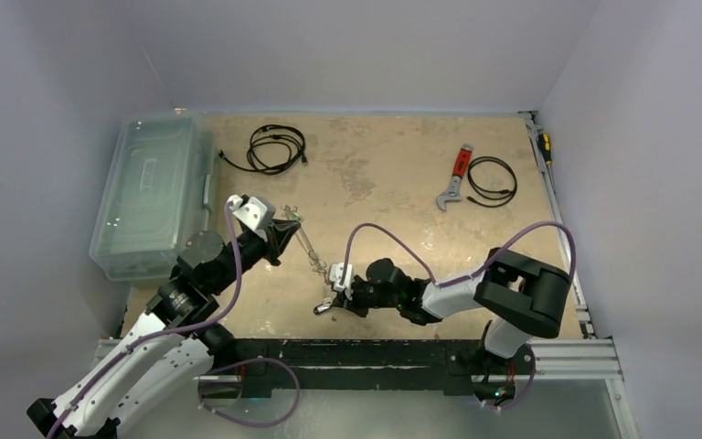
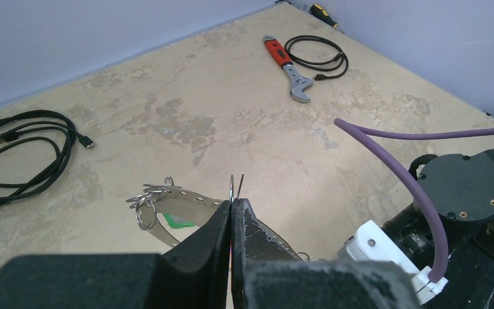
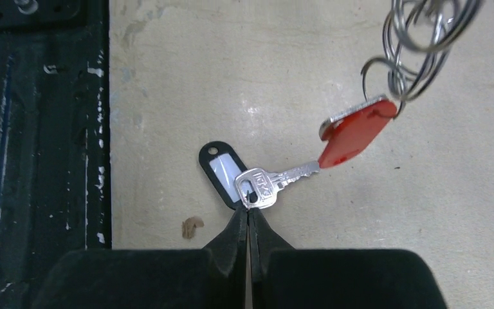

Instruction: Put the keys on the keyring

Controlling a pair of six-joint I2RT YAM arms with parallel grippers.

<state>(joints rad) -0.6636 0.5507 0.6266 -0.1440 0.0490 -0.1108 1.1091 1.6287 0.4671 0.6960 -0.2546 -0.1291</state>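
Observation:
My left gripper (image 2: pixel 235 203) is shut on the keyring (image 2: pixel 186 203), a flat grey metal band held above the table, with thin wire ends poking up between the fingertips. Small rings (image 2: pixel 146 209) and a green tag (image 2: pixel 180 223) hang on it. In the top view the keyring (image 1: pixel 309 245) slants from the left gripper (image 1: pixel 285 227) toward the right gripper (image 1: pixel 327 305). My right gripper (image 3: pixel 249 209) is low over the table, shut on the small ring of a silver key (image 3: pixel 271 183) with a black tag (image 3: pixel 222 168). A red tag (image 3: pixel 354 132) hangs from rings (image 3: pixel 418 38) just past the key's tip.
A clear plastic box (image 1: pixel 151 197) stands at the left. A coiled black cable (image 1: pixel 276 148) lies at the back, and a red-handled wrench (image 1: pixel 455 178) with a second cable (image 1: pixel 492 180) at the back right. A black rail (image 1: pixel 356 352) runs along the near edge.

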